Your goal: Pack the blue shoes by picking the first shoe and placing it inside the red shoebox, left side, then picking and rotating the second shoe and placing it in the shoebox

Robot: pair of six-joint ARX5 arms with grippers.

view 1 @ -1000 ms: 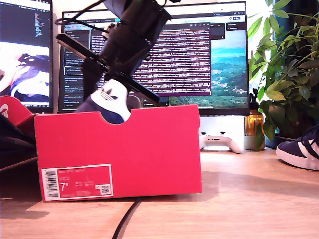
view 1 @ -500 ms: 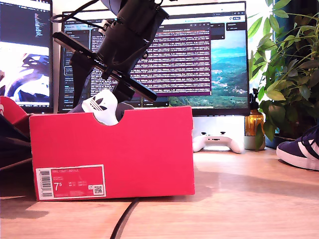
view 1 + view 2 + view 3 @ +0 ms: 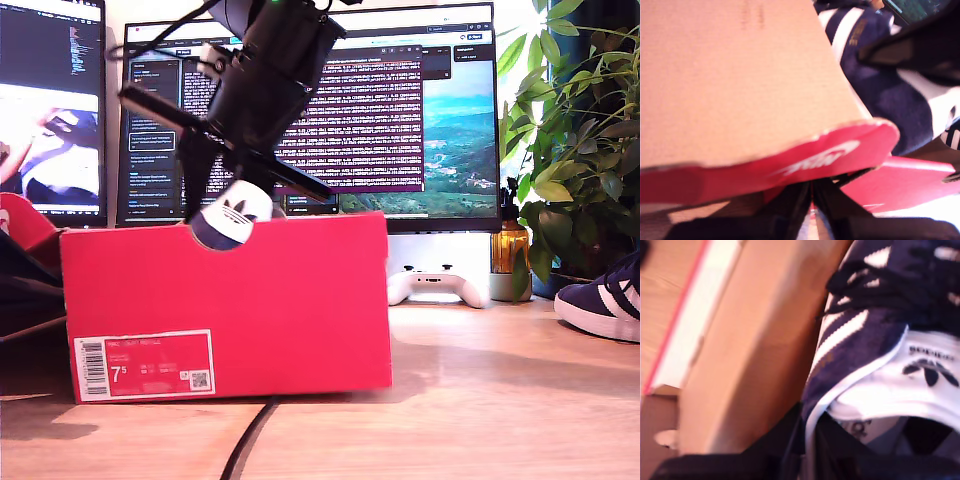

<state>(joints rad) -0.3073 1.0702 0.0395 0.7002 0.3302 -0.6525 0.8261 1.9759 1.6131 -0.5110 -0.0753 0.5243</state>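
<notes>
Change since half a second ago: the red shoebox (image 3: 300, 300) has hardly moved. The arm over it stands steeper. The white trefoil heel of the first blue shoe (image 3: 232, 215) has shifted slightly toward the exterior view's right in the box's semicircular notch.

Box: stands on the desk, label side to the exterior camera. The first shoe is partly inside, heel up at the notch. The second blue shoe (image 3: 600, 300) lies on the desk at the exterior view's right edge, well apart from the box.

My second gripper (image 3: 240, 190): the exterior view shows only the arm's bulk above the heel. The second wrist view shows what it hides: my second gripper (image 3: 810, 440) has its jaws clamped on the shoe (image 3: 855, 350) at the collar rim, with the box's brown inner wall (image 3: 755, 350) just beside them.

My first gripper (image 3: 812, 200): told apart only in its own view. The fingers nearly meet just under the swoosh-marked edge of the red lid (image 3: 840, 150), with navy suede beyond. I cannot tell whether they pinch anything. The exterior view shows only a corner of that lid (image 3: 20, 225).
</notes>
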